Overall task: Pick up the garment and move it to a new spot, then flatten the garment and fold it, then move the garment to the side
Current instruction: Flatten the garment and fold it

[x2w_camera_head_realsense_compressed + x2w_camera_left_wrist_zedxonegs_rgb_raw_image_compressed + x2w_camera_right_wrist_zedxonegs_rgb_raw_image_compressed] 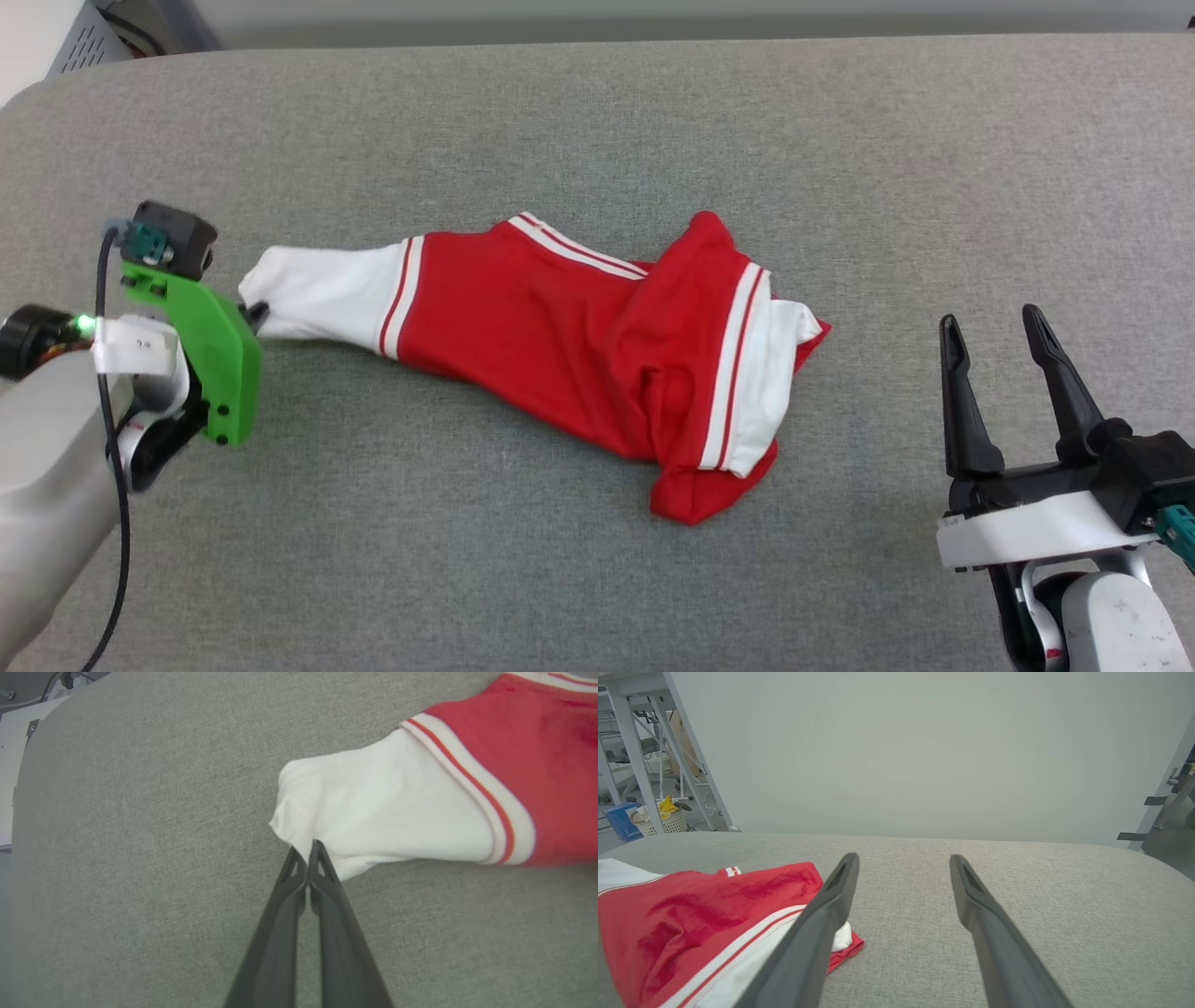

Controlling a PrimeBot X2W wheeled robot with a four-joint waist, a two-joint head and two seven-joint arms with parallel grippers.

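While sleeve (373,812) is clamped by left gripper (308,851), right gripper (991,322) is held open.
Thin bite: shirt (560,345) slip is risked.

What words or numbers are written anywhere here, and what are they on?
Nothing reads clearly.
On the white label on the left arm: tiny dark marks, too small to read.
On the blue box: pale print, too blurred.
On the red and white T-shirt: no print showing.
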